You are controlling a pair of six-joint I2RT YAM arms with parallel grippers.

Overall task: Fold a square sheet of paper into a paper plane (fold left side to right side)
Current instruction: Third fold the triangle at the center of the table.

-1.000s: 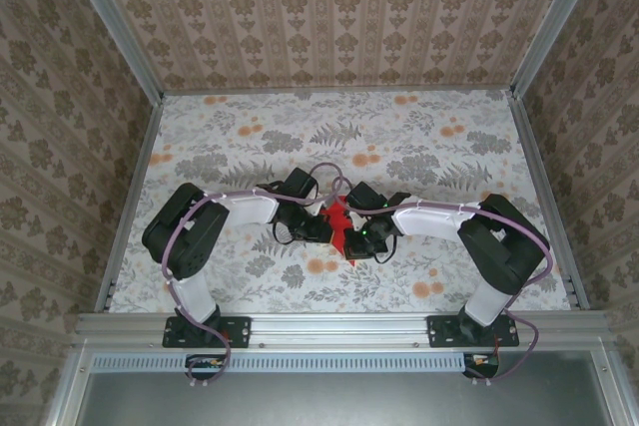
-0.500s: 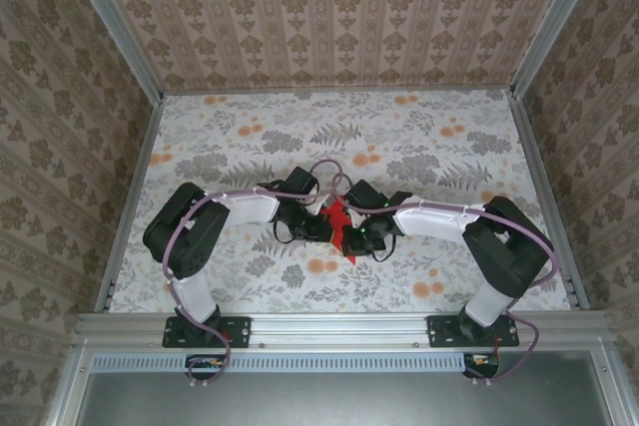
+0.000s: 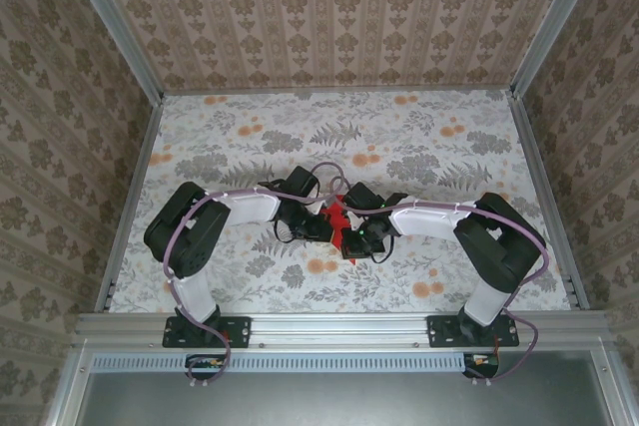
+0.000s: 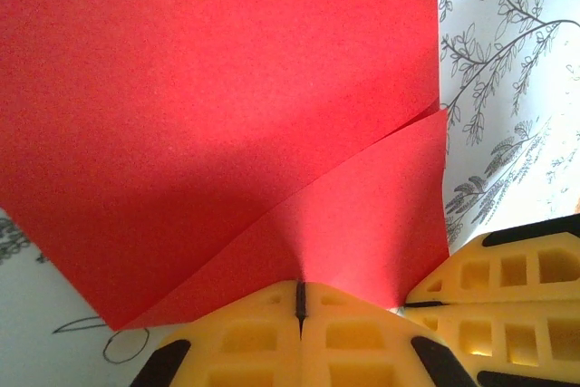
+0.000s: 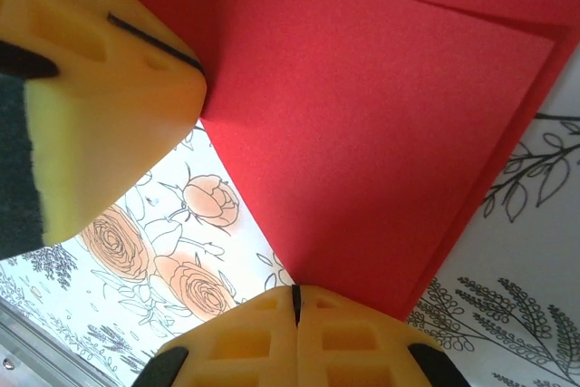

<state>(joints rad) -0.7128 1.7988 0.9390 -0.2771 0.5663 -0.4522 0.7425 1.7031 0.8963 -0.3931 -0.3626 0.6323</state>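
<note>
- My left gripper (image 4: 299,301) sits just left of the middle of the floral tablecloth (image 3: 250,147). Its yellow fingers are pressed together, with an edge of the red paper (image 3: 337,216) pinched in the seam between them.
- My right gripper (image 5: 294,301) sits just right of the tablecloth's middle. Its fingers are also closed tight, and they nip a lower point of that paper.
- The red paper is over the middle of the tablecloth, held between my two grippers. At my fingertips it is clear of the cloth, but I cannot tell whether its far edge rests on the tablecloth.
- From my left wrist I see one broad red layer. A smaller flap overlaps it, and its slanting edge runs down to the paper's lower left corner.
- From my right wrist I see two stacked layers, the upper one's edge set a little inside the lower one's.
- The two grippers are very close. My left fingers (image 5: 100,79) bulk against the paper's edge in my right wrist view.
- Orange roses (image 5: 195,283) are printed on the tablecloth under my right gripper.
</note>
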